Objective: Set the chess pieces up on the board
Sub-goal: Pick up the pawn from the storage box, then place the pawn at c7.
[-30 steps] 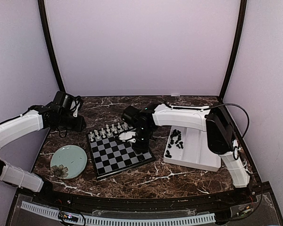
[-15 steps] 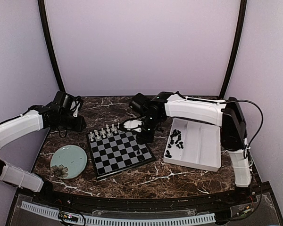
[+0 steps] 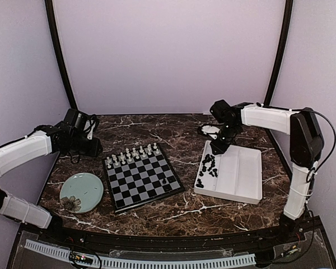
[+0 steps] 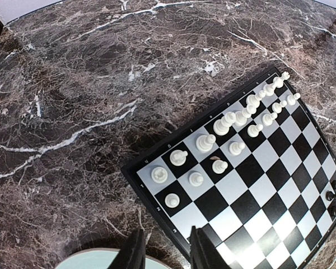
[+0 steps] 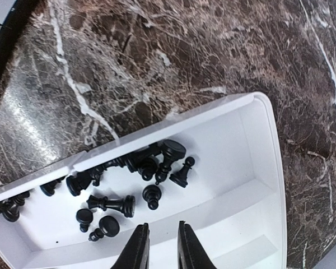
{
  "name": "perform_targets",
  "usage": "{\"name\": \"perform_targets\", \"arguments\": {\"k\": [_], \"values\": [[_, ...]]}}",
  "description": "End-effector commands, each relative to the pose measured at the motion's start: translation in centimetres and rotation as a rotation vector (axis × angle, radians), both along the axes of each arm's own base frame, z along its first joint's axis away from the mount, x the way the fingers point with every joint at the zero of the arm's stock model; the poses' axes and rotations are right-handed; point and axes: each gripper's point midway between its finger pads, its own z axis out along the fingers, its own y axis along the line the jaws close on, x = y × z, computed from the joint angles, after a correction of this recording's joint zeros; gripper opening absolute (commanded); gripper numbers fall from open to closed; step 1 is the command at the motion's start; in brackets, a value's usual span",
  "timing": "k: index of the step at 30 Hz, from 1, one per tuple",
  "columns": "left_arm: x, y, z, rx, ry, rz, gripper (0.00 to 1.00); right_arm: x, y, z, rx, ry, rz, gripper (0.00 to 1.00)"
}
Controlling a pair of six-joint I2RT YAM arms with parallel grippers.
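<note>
Ok so, nearest on the left the pale-green plate point(image 3: 85, 189) is sitting just beside the board point(image 3: 139, 182), which is lying at a bit of an angle in the middle of the marble table point(image 3: 173, 134). The white chess pieces point(image 3: 132, 154) are standing in two rows along the board's far edge, and a few black chessmen point(image 4: 329, 195) are standing near its right edge. Right of the board, the white tray point(image 3: 241, 182) is holding a loose bunch of black chess pieces point(image 3: 208, 167), all in its left compartment, some upright and some lying on their sides. The right gripper point(image 3: 217, 147) is hovering over the far end of that compartment, fingers a small gap apart and nothing between them. Far left, the left gripper point(image 3: 94, 149) is hanging above the table off the board's far left corner, fingers apart too, not gripping anything.
</note>
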Motion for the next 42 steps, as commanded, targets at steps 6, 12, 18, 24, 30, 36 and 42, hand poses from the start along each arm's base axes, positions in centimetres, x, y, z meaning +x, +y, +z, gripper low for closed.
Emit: {"name": "perform_targets", "arguments": {"k": [6,12,18,24,30,36,42], "values": [[0.5,0.0,0.9,-0.007,-0.026,-0.001,0.29,0.7,-0.2,-3.5,-0.012,0.044,-0.042,0.21],[0.6,0.0,0.9,-0.005,-0.026,0.0,0.29,1.0,-0.3,-4.4,-0.015,0.061,-0.052,0.21],[0.6,0.0,0.8,-0.005,-0.023,-0.001,0.29,0.9,-0.1,-4.7,-0.009,0.079,-0.05,0.18],[0.6,0.0,0.8,-0.004,-0.022,-0.002,0.29,0.9,0.1,-4.2,0.001,0.079,-0.048,0.09],[0.6,0.0,0.8,-0.004,-0.022,-0.002,0.29,0.9,-0.2,-1.2,0.012,0.032,-0.05,0.07],[0.6,0.0,0.9,-0.002,-0.025,-0.001,0.29,1.3,-0.6,2.5,0.001,-0.059,-0.047,0.07],[0.6,0.1,0.7,-0.001,-0.021,0.001,0.29,-0.2,3.1,5.6,0.058,-0.097,0.055,0.07]]}}
